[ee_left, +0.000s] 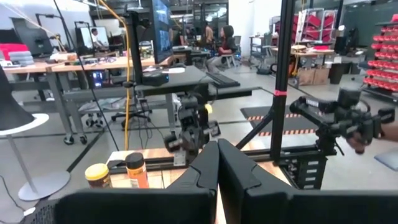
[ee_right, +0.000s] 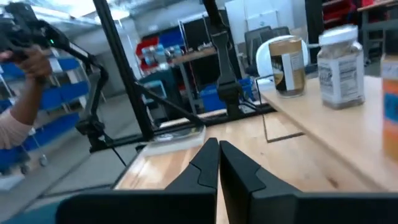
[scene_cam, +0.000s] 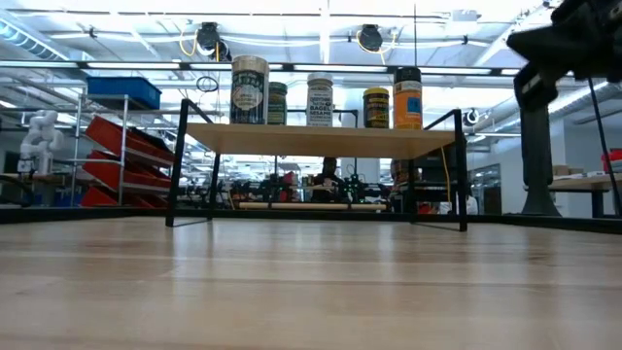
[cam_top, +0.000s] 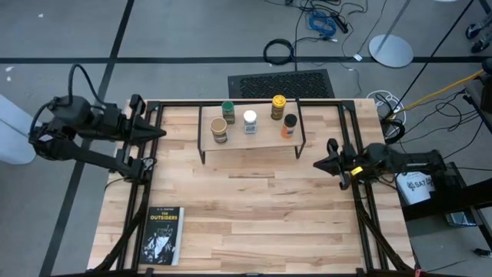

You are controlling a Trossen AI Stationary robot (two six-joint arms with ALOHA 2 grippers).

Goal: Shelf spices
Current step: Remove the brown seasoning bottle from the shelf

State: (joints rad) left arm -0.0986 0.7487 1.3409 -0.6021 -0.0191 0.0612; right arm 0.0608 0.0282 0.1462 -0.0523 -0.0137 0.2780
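Both jaws shut, empty, at bench (cam_top: 254, 208) edges; five small cylindrical spice jars (cam_top: 250, 121) on light wooden wire-legged shelf (cam_top: 250, 141) betw. them.

Five upright spices (cam_top: 250, 121) atop shelf (cam_top: 251, 138)

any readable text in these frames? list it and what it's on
"THE OUTSIDERS": cover of the book at the table's near left corner, high view.
Smaller print on the book cover: too small to read.
Labels on the five spice jars on the shelf: print visible in the low view, too blurred to read.
White tag by the right arm's base: lettering only partly readable.
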